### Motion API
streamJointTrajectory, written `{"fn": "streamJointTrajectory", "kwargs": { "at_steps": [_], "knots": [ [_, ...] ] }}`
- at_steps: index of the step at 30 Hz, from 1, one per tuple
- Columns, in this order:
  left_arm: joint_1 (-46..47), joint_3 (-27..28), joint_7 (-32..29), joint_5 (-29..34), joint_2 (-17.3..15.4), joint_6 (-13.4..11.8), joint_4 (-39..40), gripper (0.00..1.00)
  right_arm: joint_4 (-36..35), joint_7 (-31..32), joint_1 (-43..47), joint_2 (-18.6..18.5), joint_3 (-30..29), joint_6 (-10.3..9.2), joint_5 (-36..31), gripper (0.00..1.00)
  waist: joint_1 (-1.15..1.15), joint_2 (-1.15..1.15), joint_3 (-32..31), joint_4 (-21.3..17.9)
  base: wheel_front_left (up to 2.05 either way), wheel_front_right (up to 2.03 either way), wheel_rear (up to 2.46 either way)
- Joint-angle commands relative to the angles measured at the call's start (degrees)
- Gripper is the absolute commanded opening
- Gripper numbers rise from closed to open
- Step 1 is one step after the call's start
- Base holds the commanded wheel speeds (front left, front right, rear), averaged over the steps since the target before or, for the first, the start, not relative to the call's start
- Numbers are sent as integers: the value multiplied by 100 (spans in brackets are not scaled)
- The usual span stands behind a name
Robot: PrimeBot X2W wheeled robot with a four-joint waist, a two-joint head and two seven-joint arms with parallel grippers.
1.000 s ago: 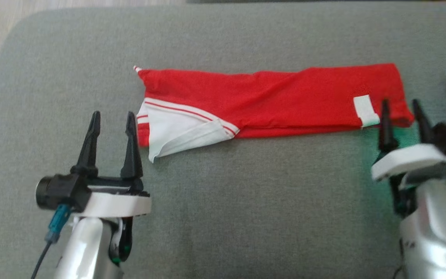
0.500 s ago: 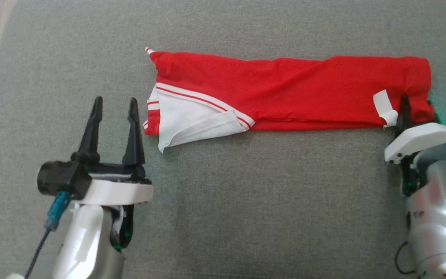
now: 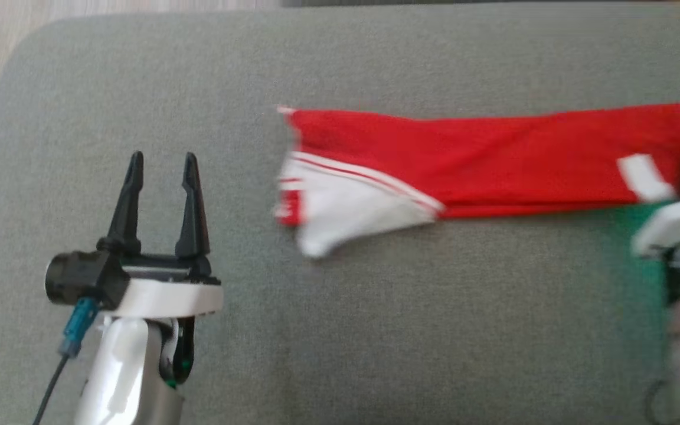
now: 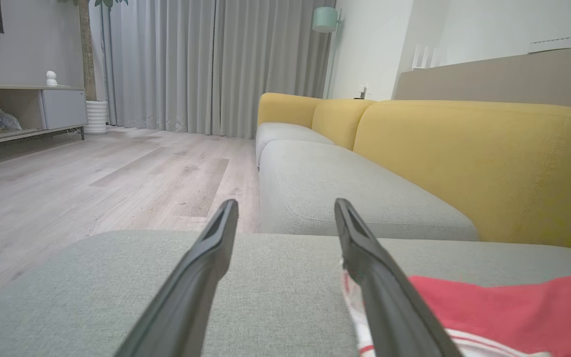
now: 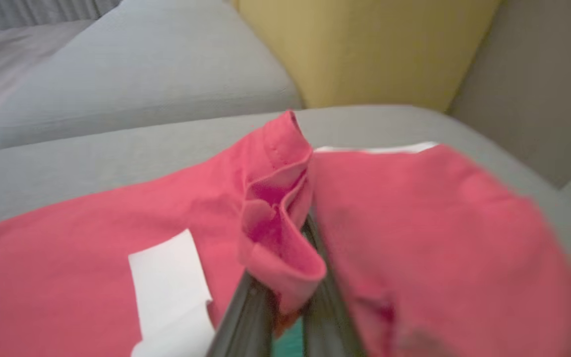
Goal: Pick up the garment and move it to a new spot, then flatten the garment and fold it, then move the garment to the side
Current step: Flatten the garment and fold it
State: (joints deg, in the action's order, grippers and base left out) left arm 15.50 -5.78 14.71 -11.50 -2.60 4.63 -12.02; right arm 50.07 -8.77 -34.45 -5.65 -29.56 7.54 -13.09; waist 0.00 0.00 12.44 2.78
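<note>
I have right gripper (image 5: 285, 297) clamped tight on garment (image 3: 493, 159) fold, 3 o'clock end, likely for dragging aside. Left gripper (image 3: 162, 162) hovers spread wide, empty, 8 o'clock.

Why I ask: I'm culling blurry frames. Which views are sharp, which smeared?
Head view: garment smeared by motion, left gripper crisp, green glow at lower right. Left wrist view: sharp throughout. Right wrist view: soft, blurriest toward the right edge.

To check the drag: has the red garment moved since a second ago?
Yes: the garment slid toward the view's right, farther from the cushion's rounded corner.
</note>
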Motion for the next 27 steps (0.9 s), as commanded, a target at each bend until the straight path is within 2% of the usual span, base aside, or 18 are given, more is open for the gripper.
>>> {"fn": "streamJointTrajectory", "kwargs": {
  "at_steps": [1, 4, 6, 12, 20, 27],
  "knots": [
    [-25, 166, 29, 70, -31, 16, 176, 100, -276, 20, -15, -210, 6, -5, -119, 0, 0, 0, -84, -45, 0, 0, 0],
    [-150, 113, 29, 20, -30, 4, 194, 100, -626, 188, 63, -403, -144, -5, -396, 0, 0, 0, -220, -70, 0, 0, 0],
    [-219, 105, 29, -13, -29, -3, 187, 100, -754, 268, 85, -396, -116, -5, -433, 0, 0, 0, -294, -63, 0, 0, 0],
    [-385, 54, 29, -64, -29, -35, 174, 100, -1140, 443, 148, -21, 295, -5, -116, 0, 0, 0, -515, 12, 0, 0, 0],
    [-542, 80, 29, -15, -28, -56, 200, 100, -1710, 675, 314, 265, 1922, -5, 815, 0, 0, 0, -762, 194, 0, 0, 0],
    [-504, 39, 29, -41, -28, -35, 226, 100, -2077, 873, 356, 276, 3695, -5, 2307, 0, 0, 0, -646, 440, 0, 0, 0]
  ]
}}
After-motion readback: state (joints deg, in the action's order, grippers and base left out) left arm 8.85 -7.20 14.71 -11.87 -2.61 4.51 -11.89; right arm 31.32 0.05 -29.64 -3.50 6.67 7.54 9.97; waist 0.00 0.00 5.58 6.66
